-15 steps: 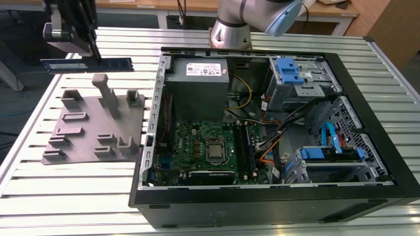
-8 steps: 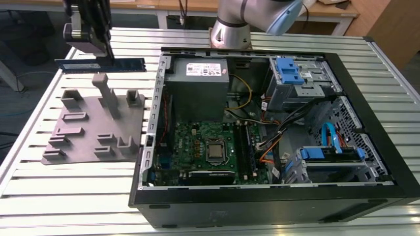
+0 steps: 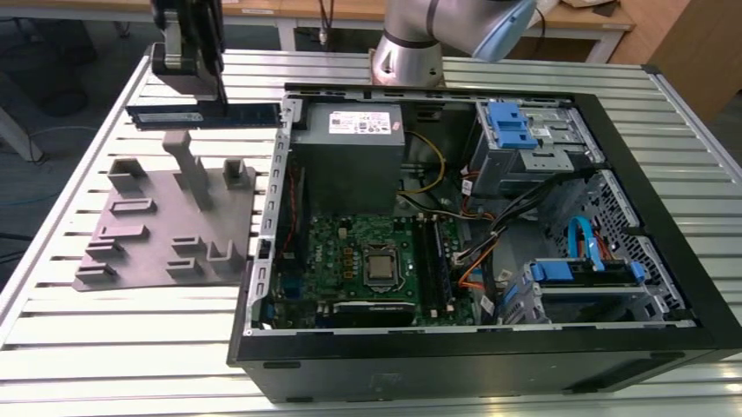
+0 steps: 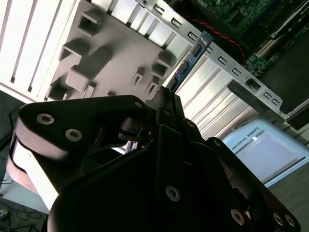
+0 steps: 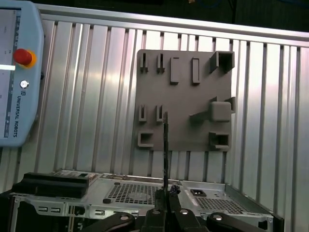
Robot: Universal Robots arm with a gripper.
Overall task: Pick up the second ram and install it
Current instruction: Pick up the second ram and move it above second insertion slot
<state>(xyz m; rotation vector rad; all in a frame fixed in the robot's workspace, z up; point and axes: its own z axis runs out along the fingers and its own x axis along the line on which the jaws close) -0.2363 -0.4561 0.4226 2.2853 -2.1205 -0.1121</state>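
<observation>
Grey moulded tray [image 3: 151, 234] with upright posts, flat on the slatted metal table [image 3: 58, 330], sits below the jaws. The open black PC case [image 3: 464, 365] lies just beside the tray, lower than the jaws and to the exterior view's right of them. Inside it:
- green motherboard [image 3: 347, 252]
- CPU socket [image 3: 380, 265]
- grey power supply [image 3: 347, 130] (the inside part nearest the jaws)
- blue drive bracket [image 3: 510, 122]

Teach pendant [image 5: 17, 72] with red button [image 5: 22, 57], well apart from the jaws.

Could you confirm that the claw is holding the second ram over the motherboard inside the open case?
Not quite: the claw holds the second ram over the grey tray, outside the open case, as the exterior view shows.
</observation>
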